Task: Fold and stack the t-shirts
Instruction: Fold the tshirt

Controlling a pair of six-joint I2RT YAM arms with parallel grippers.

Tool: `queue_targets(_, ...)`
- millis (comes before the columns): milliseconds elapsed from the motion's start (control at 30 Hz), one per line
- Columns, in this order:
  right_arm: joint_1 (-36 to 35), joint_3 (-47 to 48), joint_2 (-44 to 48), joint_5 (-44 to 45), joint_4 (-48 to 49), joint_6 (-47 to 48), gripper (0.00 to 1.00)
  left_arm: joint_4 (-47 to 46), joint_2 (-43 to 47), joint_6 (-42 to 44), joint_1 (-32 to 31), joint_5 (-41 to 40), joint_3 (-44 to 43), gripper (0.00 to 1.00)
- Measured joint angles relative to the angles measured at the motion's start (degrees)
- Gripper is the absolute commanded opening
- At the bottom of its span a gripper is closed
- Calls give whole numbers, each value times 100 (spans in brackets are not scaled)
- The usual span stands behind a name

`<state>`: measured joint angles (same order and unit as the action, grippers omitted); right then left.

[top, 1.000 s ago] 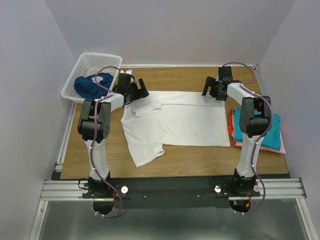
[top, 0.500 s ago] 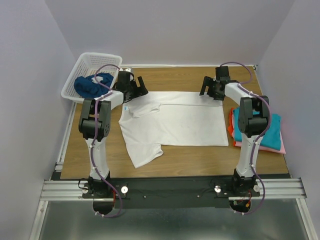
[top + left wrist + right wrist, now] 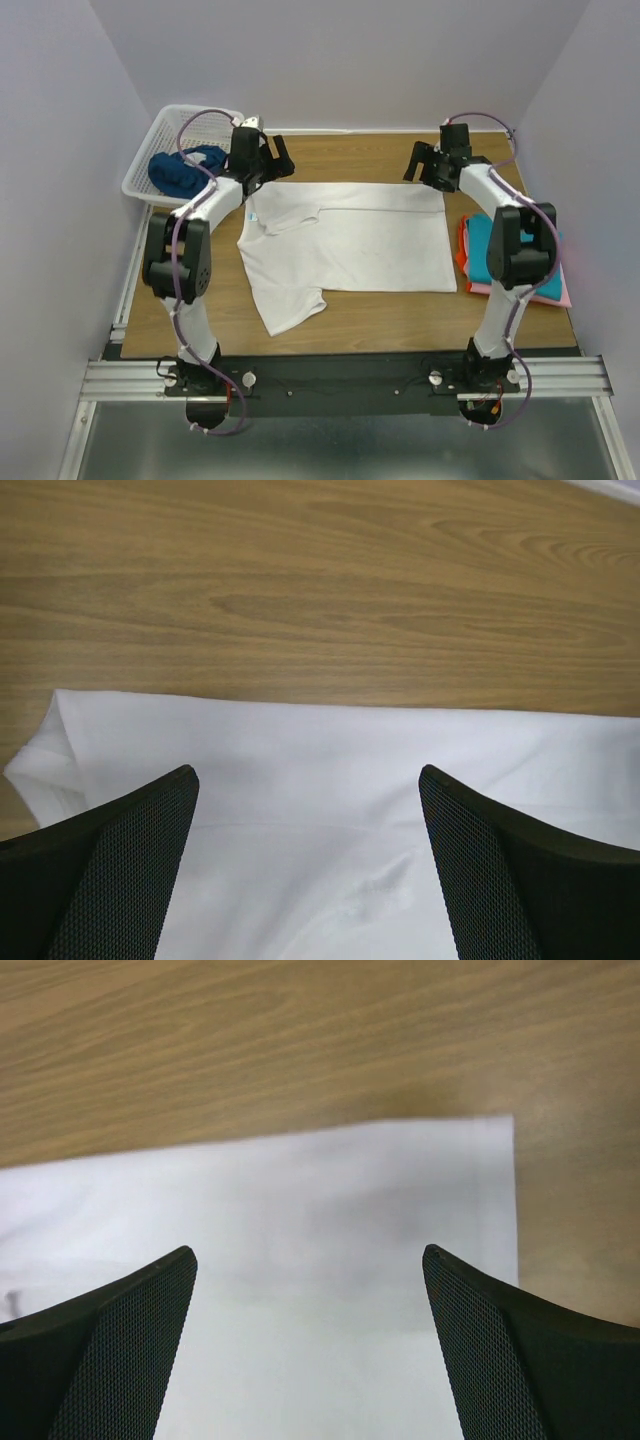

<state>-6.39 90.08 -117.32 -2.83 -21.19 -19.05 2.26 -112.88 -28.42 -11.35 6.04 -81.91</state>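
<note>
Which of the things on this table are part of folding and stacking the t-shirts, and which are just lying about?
Part of the job:
white t-shirt, partly folded
stack of teal, pink and red-orange shirts
dark blue shirt

Just lying about:
white lattice basket, holding the blue shirt

Item 1: my right gripper [image 3: 308, 1258]. Two black fingers [image 3: 105, 1355] with mesh-textured inner faces rise from the lower left and lower right corners. The jaws are spread wide, with nothing between them.

Item 2: white t-shirt [image 3: 330, 1190]. Plain smooth cloth lies flat beneath me and fills the lower half of the view. Its far edge slants slightly upward toward the right and ends in a square corner. From there a straight side edge runs down toward my right-hand finger.

Item 3: counter [image 3: 300, 1040]. Light brown wood grain shows beyond the cloth's far edge and in a strip past its right side.
</note>
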Motion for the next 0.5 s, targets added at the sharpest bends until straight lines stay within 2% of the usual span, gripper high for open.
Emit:
queue_targets(133,-4,-826,1366,76,50,-92,100,-140,1495,48,-496,-420,822,98)
queue_targets(267,-4,-1910,2747,249,197,-258,100,-295,3154,-131,-1355,-726,2275,98)
queue_targets(367,-4,-2516,3289,337,160,-385,100,-125,3899,-437,-1906,-940,3213,98)
queue_targets(500,-4,-3176,3574,365,103,-472,100,625,4730,-1209,-2767,-1303,4264,98)
